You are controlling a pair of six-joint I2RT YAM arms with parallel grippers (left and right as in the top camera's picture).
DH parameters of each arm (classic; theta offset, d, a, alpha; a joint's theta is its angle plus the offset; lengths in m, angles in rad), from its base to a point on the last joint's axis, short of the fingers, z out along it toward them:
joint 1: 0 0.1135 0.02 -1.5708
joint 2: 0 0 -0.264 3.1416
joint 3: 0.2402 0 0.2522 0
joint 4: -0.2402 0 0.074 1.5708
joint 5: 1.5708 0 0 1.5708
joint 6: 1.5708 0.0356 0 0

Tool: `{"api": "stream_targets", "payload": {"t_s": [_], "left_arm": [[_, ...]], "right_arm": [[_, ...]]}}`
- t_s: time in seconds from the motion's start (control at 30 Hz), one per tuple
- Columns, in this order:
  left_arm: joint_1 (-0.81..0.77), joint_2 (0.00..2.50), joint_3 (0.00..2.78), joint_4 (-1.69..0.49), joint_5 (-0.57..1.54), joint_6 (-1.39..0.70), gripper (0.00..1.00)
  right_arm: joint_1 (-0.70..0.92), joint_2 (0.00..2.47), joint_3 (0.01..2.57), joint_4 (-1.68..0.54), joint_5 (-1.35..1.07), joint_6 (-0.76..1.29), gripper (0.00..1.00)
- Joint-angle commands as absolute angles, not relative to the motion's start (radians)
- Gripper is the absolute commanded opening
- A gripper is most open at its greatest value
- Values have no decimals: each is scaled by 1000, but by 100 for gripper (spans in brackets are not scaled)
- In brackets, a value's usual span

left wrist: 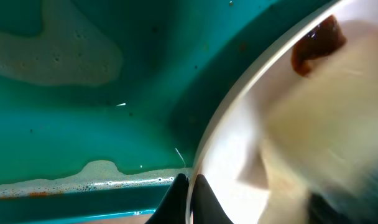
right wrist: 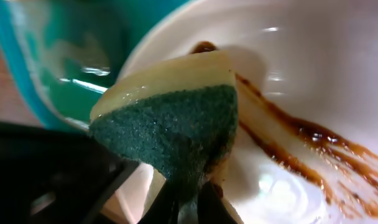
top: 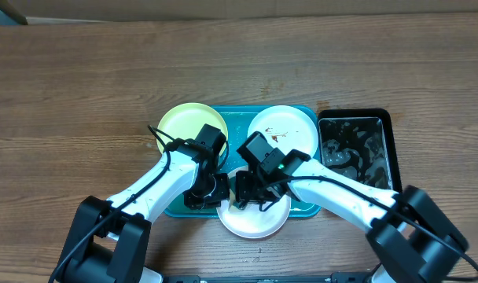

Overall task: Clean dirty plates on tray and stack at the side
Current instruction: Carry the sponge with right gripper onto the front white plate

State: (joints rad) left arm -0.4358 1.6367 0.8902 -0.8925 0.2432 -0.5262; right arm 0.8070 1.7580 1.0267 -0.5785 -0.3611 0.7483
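Left tool: the left gripper (left wrist: 188, 190) has its jaws closed tight on the rim of the white round shallow plate (top: 255, 220), pinning it in place.
Right tool: the right gripper (right wrist: 189, 203) is clamped on a yellow foam sponge with a dark green scouring face (right wrist: 170, 124), which is pressed against the same plate.
Plate in hand: it lies at the front edge of the large teal rectangular plastic tray (top: 231, 118) and overhangs the near rim.
Dirt: a long brown sauce streak (right wrist: 301, 140) runs across the plate beside the sponge, and a dark sauce blob (left wrist: 316, 43) sits near the rim.
Other plates: a pale yellow-green round plate (top: 184, 122) is at the tray's left rear corner. A second white plate with brown flecks (top: 290, 126) is at the right rear corner.
Beside the tray: a black rectangular tub of soapy water (top: 355, 113) stands just off the right edge.
Step in hand: scrubbing the front plate, by my reading. No plate is stacked at the side yet.
Doing it well: drag the sponge along the streak rather than across it. Press lightly, because the overhanging plate could tip. The rim pinch must hold firm — a slip would let the plate skate on the wet tray. Finish with the blob near the rim.
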Motion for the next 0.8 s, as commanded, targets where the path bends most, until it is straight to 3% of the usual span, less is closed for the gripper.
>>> {"api": "stream_targets", "payload": {"t_s": [0.0,0.23,0.77], "left_arm": [[-432,1631,885,-888,226,-539,4],[-432,1631,885,-888,226,-539,4],[-432,1631,885,-889,230,-539,4]], "right_arm": [[813,1785,1048,-568,-387,759,4],[813,1798,1048,-484,-454,706,4],[812,1803,1048,-466,-284,711,4]]}}
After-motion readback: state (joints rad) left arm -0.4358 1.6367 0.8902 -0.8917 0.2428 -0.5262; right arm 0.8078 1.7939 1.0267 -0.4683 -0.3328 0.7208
